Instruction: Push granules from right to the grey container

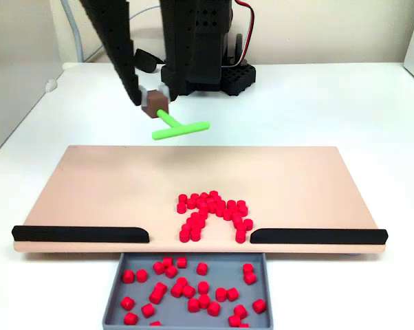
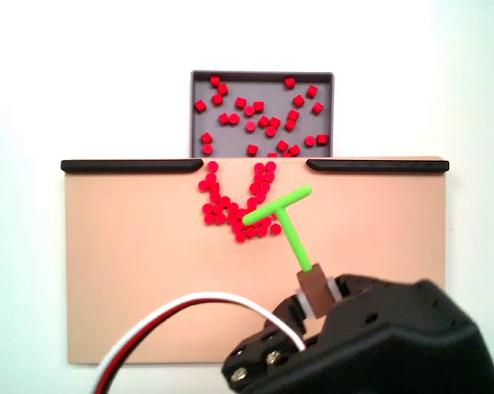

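A pile of red granules (image 1: 212, 212) lies in an arch on the tan board (image 1: 104, 192), just before the gap between two black strips. Many more granules (image 2: 259, 119) are scattered inside the grey container (image 2: 263, 75), which sits against the board's edge below the gap (image 1: 113, 297). My gripper (image 1: 152, 98) is shut on the brown block of a green T-shaped pusher (image 1: 181, 129). The pusher hangs in the air, clear of the board. In the top-down fixed view one end of the pusher's bar (image 2: 278, 205) is over the pile (image 2: 222, 205).
Black strips (image 1: 80, 234) (image 1: 317, 236) line the board's container-side edge on both sides of the gap. The arm's black base (image 1: 207, 69) stands behind the board. A white and red cable (image 2: 189, 308) loops over the board (image 2: 132, 263) near the arm.
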